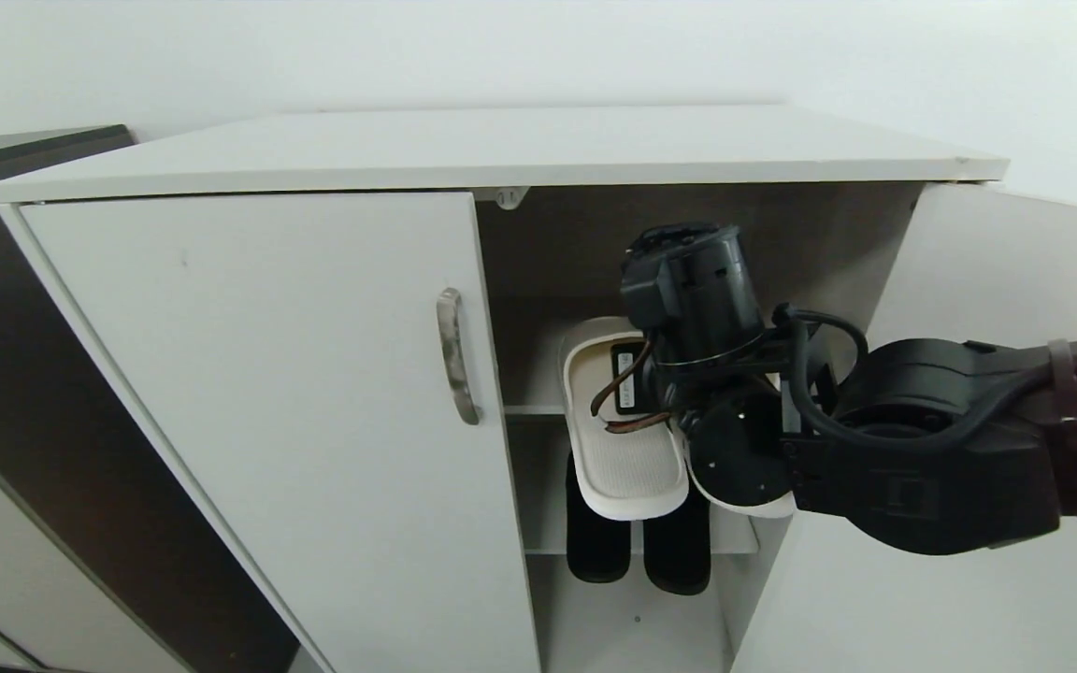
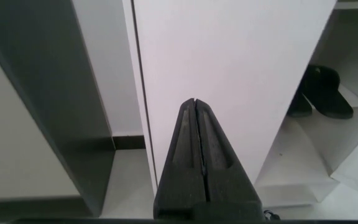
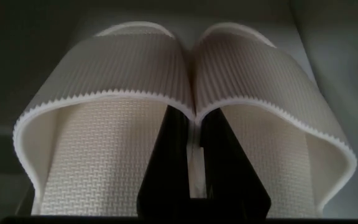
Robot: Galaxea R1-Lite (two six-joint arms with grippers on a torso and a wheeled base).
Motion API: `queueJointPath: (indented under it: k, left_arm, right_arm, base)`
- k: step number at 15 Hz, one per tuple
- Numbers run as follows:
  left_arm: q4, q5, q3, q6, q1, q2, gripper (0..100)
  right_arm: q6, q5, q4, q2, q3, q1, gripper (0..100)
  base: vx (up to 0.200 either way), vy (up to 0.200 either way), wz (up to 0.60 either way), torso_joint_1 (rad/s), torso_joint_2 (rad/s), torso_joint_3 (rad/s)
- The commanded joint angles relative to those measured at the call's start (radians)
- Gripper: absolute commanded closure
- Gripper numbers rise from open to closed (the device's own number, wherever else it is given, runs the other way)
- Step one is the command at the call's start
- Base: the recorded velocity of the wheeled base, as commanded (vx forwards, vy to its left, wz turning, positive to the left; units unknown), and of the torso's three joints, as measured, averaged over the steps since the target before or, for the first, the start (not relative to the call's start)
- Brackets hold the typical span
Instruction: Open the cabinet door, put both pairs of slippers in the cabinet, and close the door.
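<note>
White slippers (image 1: 627, 467) jut from the open cabinet's (image 1: 501, 150) upper shelf; black slippers (image 1: 595, 551) lie below.

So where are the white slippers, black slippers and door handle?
white slippers (image 1: 627, 477): head view, left one's heel end.
black slippers (image 1: 679, 553): head view, right one's heel.
door handle (image 1: 456, 355): head view, its middle.

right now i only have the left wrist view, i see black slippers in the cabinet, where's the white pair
observer: The white slippers are at the upper shelf, above the black slippers, heels sticking out past the shelf's front edge.
operator: is anything holding them
observer: Yes, the right gripper has its jaws shut on the pair's two inner edges, pinched together.
operator: which way do they face
observer: Soles down, toes toward the back; the right door beside them stands open.
</note>
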Motion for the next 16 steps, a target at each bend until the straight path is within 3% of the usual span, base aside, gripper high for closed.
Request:
queueJointPath:
  k: [1, 10, 16]
  left_arm:
    - [0.0, 0.0, 0.0, 0.001, 0.0, 0.001, 100]
    - [0.0, 0.0, 0.0, 0.0, 0.001, 0.001, 100]
    - [0.0, 0.002, 0.0, 0.0, 0.0, 0.001, 100]
  right_arm:
    - [-0.006, 0.002, -0.022, 0.012, -0.001, -0.008, 100]
    - [-0.031, 0.014, -0.036, 0.084, -0.086, -0.058, 100]
    - [-0.072, 0.014, -0.025, 0.169, -0.236, -0.107, 100]
  base:
    - [0.0, 0.0, 0.0, 0.0, 0.0, 0.0]
    - [0.0, 0.0, 0.0, 0.0, 0.0, 0.0]
    - [0.0, 0.0, 0.0, 0.0, 0.0, 0.0]
